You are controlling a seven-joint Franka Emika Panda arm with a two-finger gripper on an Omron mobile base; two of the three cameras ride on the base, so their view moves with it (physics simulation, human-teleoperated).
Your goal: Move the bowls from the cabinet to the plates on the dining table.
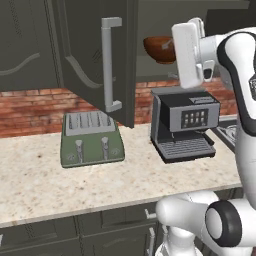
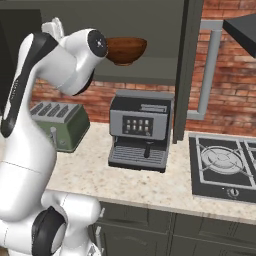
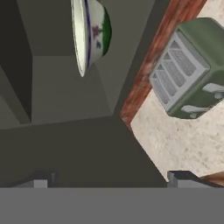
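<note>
A green toaster [image 1: 91, 138] sits at the left of the speckled stone counter [image 1: 75, 185] against a red brick wall [image 1: 30, 112], beneath the open door [image 1: 95, 55] of the dark grey-green wall cabinet [image 2: 150, 20], whose silver bar handle [image 1: 111, 64] faces the room. To its right stands a grey coffee machine [image 1: 185, 124], and above it the reddish-brown bowl [image 1: 159, 49] rests on the cabinet's inner shelf [image 2: 145, 77], partly hidden in the left base view by the robot's raised white hand. From the right base view the same bowl sits just beside the arm's upper joint, with a gas hob [image 2: 225, 167] set into the counter at far right. In the hand view, rolled sideways, the cream-white bowl [image 3: 89, 33] with its green foot appears on edge inside the cabinet, well ahead of the gripper [image 3: 111, 179], whose two dark fingertips [image 3: 181, 178] stand wide apart and hold nothing.
</note>
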